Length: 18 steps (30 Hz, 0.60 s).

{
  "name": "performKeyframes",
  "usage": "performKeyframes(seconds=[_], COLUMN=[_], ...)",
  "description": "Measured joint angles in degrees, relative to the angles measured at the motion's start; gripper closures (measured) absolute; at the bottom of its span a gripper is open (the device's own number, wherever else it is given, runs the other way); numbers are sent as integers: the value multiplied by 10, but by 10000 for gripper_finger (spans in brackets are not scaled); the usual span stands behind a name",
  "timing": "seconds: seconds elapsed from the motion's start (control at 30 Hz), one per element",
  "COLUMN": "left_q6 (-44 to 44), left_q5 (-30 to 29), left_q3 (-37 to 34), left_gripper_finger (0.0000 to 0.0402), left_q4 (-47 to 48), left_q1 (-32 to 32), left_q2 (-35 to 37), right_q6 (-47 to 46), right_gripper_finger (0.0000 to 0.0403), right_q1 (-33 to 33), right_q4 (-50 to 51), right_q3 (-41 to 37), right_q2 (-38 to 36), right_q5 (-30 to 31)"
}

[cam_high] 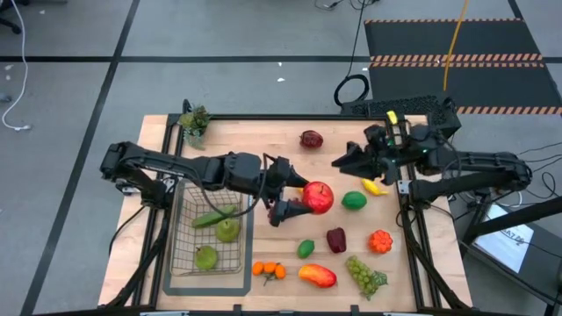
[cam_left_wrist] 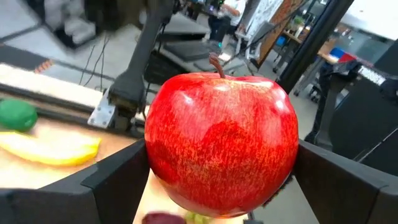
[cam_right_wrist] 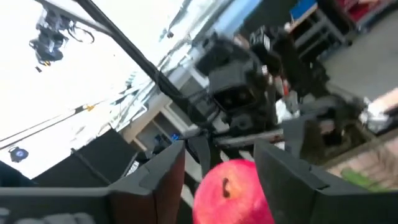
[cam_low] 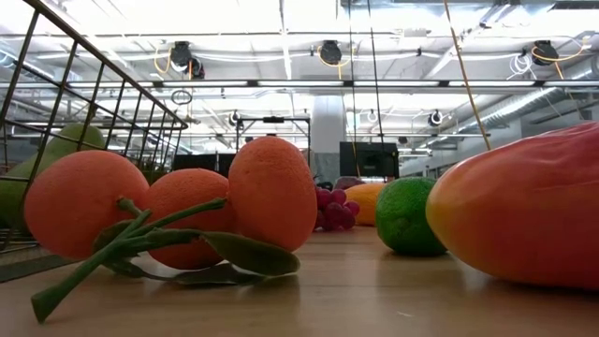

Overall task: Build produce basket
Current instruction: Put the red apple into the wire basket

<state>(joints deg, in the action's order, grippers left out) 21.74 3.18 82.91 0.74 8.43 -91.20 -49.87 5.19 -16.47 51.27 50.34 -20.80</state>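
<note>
The light wooden table (cam_high: pixel 290 254) is carrying everything, and near its left edge the shallow grey wire-mesh basket (cam_high: pixel 180 230) is sitting on a flat grey mat (cam_high: pixel 174 285). Inside the basket are lying a long green cucumber (cam_high: pixel 212 218) and two green pears, one (cam_high: pixel 228 230) just below the cucumber and one (cam_high: pixel 206 257) nearer the table's front edge.

The left gripper (cam_high: pixel 295 195) is reaching out over the middle of the table, right of the basket, and its two dark fingers (cam_left_wrist: pixel 109 180) are standing on either side of a shiny red apple (cam_high: pixel 318 197) with a brown stem; they are spread wide and pressing its flanks (a snug fit in the left wrist view). The right gripper (cam_high: pixel 341 161) is hanging just beyond that apple, towards the table's far right, and its fingers (cam_right_wrist: pixel 158 171) are parted, with the apple showing between them farther off, untouched.

The remaining produce is lying loose on the wood: a red-orange mango (cam_high: pixel 317 276) and green grapes (cam_high: pixel 365 275) at the front, a cluster of small oranges with a leafy stem (cam_high: pixel 269 270), a lime (cam_high: pixel 306 248), a dark red fruit (cam_high: pixel 336 239), an orange lumpy fruit (cam_high: pixel 379 240), a green fruit (cam_high: pixel 354 200), a yellow banana (cam_high: pixel 375 186) and a dark red apple (cam_high: pixel 311 139) farther back. A small potted green sprig (cam_high: pixel 194 121) is standing at the far left corner.
</note>
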Motion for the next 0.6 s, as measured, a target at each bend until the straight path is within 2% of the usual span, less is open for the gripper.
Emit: performKeyframes(seconds=[0.17, 0.33, 0.6], left_q6=[4, -7, -38], left_q5=[-5, -40, -95], left_q3=[-1, 0, 0], left_gripper_finger=[35, 35, 34], left_q4=[43, 62, 60], left_q1=[0, -5, -26], left_q2=[43, 100, 205], right_q6=[33, 74, 84], right_gripper_finger=[212, 220, 235], right_q1=[26, 40, 45], right_q4=[0, 7, 30], right_q3=[0, 0, 0], right_q2=[-35, -54, -52], right_q5=[0, -2, -3])
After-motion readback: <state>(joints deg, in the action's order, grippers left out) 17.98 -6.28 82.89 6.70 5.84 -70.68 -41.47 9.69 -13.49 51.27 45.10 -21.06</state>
